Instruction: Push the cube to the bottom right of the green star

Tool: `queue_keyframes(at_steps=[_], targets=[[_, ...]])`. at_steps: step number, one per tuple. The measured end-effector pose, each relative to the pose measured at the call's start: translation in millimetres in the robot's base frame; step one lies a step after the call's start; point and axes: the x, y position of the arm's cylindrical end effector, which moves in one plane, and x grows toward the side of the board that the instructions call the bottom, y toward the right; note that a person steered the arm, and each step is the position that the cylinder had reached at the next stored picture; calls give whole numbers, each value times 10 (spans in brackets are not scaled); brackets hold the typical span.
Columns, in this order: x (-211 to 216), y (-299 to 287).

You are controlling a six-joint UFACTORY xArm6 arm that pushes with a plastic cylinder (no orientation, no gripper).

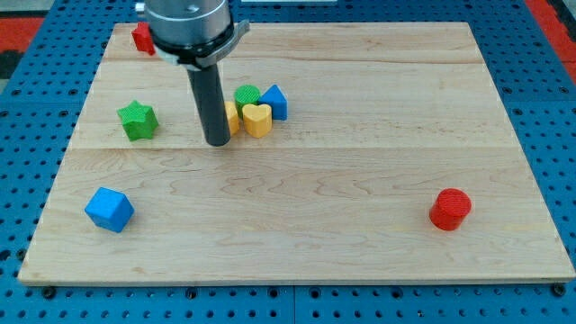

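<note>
A blue cube [109, 209] lies near the board's bottom-left corner. A green star [137, 120] lies at the left, above the cube. My tip [217, 142] rests on the board right of the star, touching the left side of a cluster of blocks. It is far above and to the right of the cube.
The cluster holds a yellow block [232, 116] partly hidden by the rod, a yellow heart [257, 119], a green round block [247, 94] and a blue block [274, 103]. A red block [141, 38] sits at the top left, a red cylinder [450, 209] at the bottom right.
</note>
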Motion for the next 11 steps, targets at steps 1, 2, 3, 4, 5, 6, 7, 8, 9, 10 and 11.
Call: queue_keyframes(at_steps=[1, 2, 3, 4, 5, 6, 7, 8, 9, 10, 11], targets=[[255, -333], [217, -1361], [767, -2004], [1380, -1632], [1289, -906], [764, -933], [1060, -1560], [772, -1935], [784, -808], [672, -191], [983, -1077]])
